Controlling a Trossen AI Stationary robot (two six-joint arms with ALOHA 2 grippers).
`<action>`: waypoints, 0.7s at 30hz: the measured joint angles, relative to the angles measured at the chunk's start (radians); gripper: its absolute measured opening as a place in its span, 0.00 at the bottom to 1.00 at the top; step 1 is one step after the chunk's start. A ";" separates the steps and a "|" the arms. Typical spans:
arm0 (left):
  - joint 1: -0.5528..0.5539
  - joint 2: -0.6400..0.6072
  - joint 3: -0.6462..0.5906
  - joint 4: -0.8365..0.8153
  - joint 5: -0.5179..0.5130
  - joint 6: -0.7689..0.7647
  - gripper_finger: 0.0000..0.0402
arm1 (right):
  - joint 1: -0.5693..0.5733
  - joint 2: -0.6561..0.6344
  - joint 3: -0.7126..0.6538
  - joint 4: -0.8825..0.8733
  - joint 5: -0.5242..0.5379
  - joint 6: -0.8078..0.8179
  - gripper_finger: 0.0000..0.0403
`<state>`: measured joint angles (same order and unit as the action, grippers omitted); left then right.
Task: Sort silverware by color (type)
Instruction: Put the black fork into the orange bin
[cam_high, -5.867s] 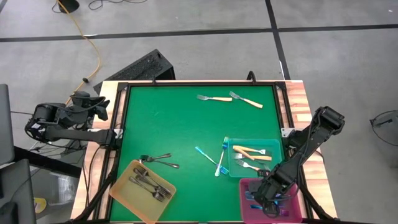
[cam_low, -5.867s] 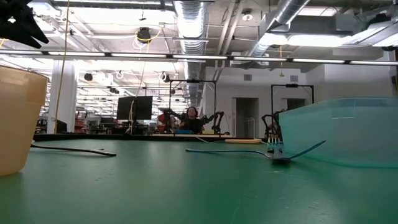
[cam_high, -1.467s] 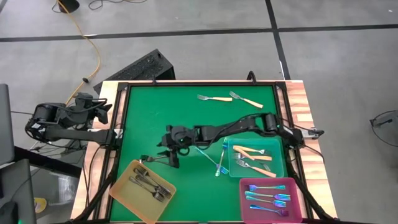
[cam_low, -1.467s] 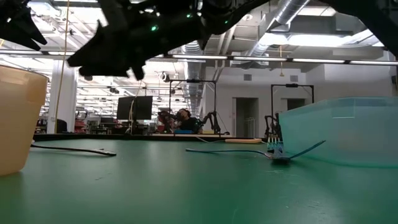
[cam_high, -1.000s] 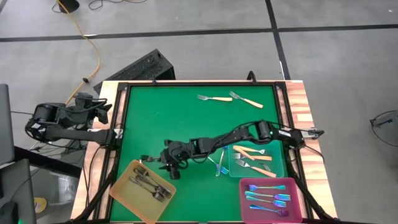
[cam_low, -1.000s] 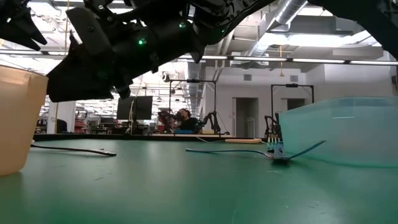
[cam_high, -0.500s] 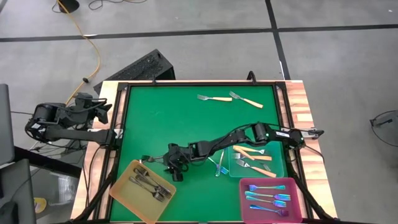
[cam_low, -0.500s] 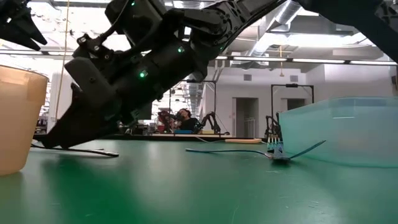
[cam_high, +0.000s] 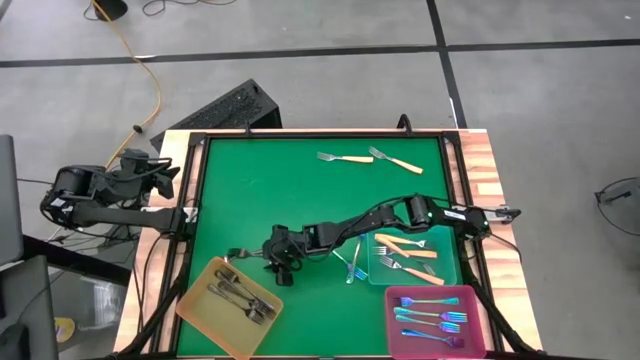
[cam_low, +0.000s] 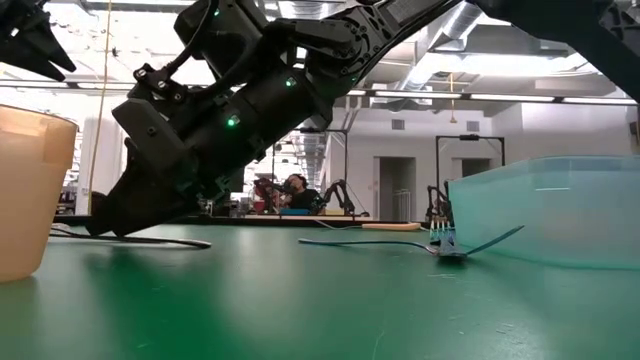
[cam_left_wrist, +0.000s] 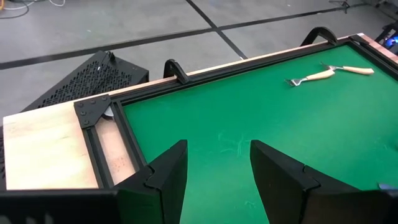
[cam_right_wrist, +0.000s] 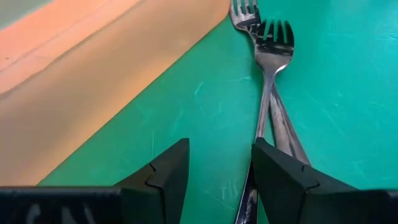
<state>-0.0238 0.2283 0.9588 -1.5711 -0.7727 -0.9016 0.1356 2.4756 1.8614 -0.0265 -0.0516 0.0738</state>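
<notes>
Two arms: left one waits off the table's 9 o'clock edge; right one reaches across from 3 o'clock toward 7 o'clock.
Left tool (cam_high: 160, 172): off the green table (cam_high: 280, 190) at its 9 o'clock side, fingers parted with nothing between them, aimed over the mat.
Yellow tray (cam_high: 200, 308): at the 7 o'clock corner, set at an angle, holding several dark-grey forks (cam_high: 238, 294).
Loose dark forks (cam_right_wrist: 268, 81): two lying crossed on the green, just at 1 o'clock of the yellow tray; in the right wrist view their tines point away from the tool and the handles run back beside one finger.
Right tool (cam_high: 270, 262): low over the mat by those two dark forks, tips down near the table in the low view (cam_low: 105, 225); fingers part-open, gripping nothing, one fork handle between them.
Blue forks on the mat (cam_high: 352, 262): lying near the centre, at 9 o'clock of the teal tray, partly under the right arm.
Cream-handled forks, loose (cam_high: 345, 158): two at 12 o'clock near the far edge, one's handle end close to the other's tines.
Teal tray (cam_high: 452, 272): at 4 o'clock, holding cream-handled forks (cam_high: 405, 244).
Pink tray (cam_high: 478, 330): at the 5 o'clock corner, holding iridescent blue-purple forks (cam_high: 430, 315).
</notes>
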 joint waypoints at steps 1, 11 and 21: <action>0.000 0.000 0.000 0.000 0.000 0.000 0.39 | 0.000 0.000 0.000 0.000 0.001 0.000 0.48; 0.000 0.000 0.000 0.000 -0.002 0.000 0.39 | 0.001 0.000 0.000 0.001 0.000 -0.023 0.48; 0.000 0.000 0.000 0.000 -0.002 0.011 0.39 | 0.023 -0.001 0.005 0.008 -0.001 -0.131 0.48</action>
<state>-0.0238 0.2283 0.9588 -1.5711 -0.7746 -0.8910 0.1589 2.4744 1.8660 -0.0181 -0.0523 -0.0574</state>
